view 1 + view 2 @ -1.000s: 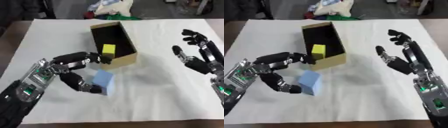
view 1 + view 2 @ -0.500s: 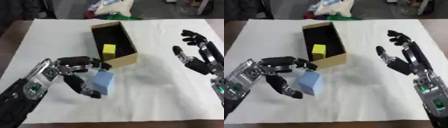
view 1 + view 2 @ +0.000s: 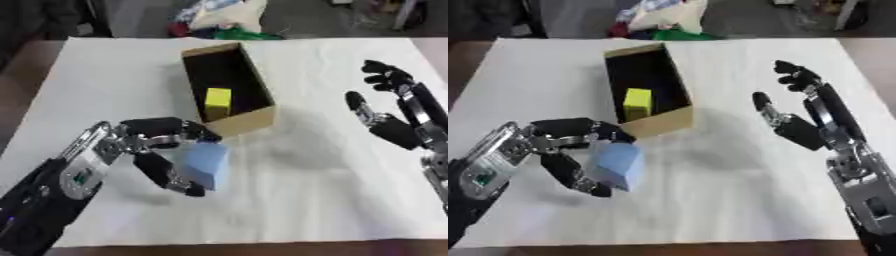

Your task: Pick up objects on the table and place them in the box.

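A light blue block (image 3: 205, 163) sits just in front of the near end of the cardboard box (image 3: 259, 116), with my left hand (image 3: 150, 150) open round it, fingers over its top and thumb at its near side. The open box lies lengthwise on the white table and holds a yellow block (image 3: 217, 100). My right hand (image 3: 394, 114) hovers open at the right side of the table, fingers spread and pointing forward, holding nothing.
A white cloth (image 3: 332, 200) covers the table. Beyond the table's far edge lies a pile of bags and cloth (image 3: 223, 17). The dark table border (image 3: 26, 65) shows at the left.
My left hand has moved down around the blue block, still open, shifting slightly toward me. The right hand has stayed in place.
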